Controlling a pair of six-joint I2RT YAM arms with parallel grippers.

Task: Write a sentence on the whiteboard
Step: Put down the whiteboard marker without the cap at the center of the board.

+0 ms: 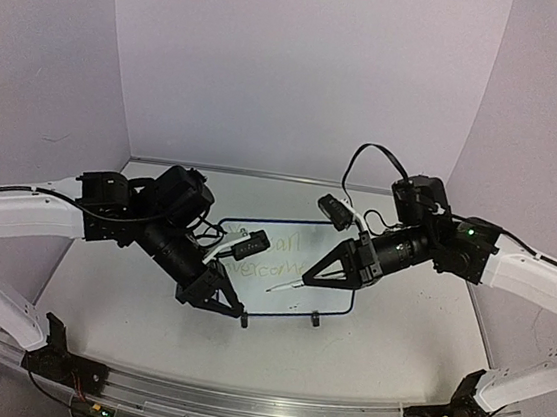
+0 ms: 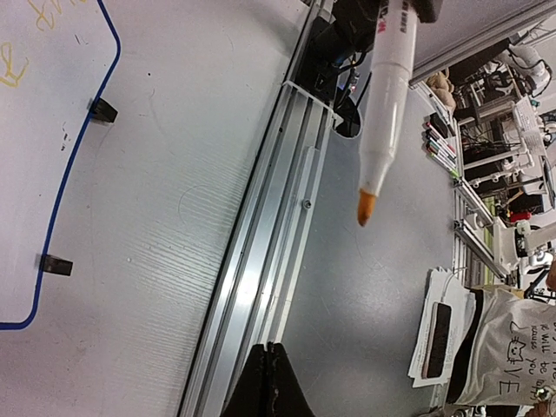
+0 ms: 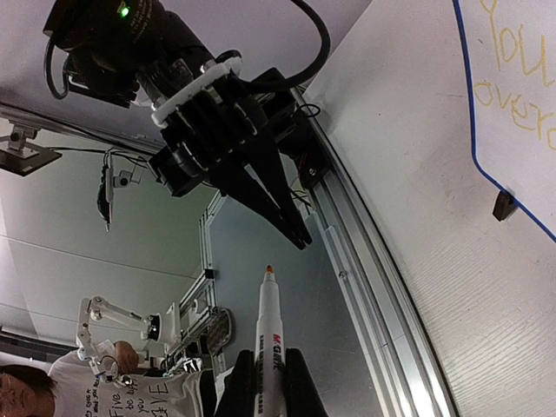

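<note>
Writing in thin yellow-green strokes, the sentence (image 1: 273, 253), runs in two lines across a small glossy white whiteboard (image 1: 293, 303) with a thin dark blue frame and rounded corners. The board lies on the pale grey table (image 1: 393, 352), midway between the two arms. In the right wrist view only "You" and the start of "overc" show before the picture's edge cuts them off. Two small black feet (image 2: 102, 109) sit along the board's near edge.

The right tool (image 1: 303, 277) hangs over the board's right half, its fingers (image 3: 300, 387) clamped on a white marker pen (image 3: 269, 347) with an uncapped orange tip. That tip points toward the left tool (image 1: 241, 317), which hovers at the board's near left corner with its black fingers (image 2: 261, 382) pressed together, holding nothing. The two tools are near each other but do not touch.
</note>
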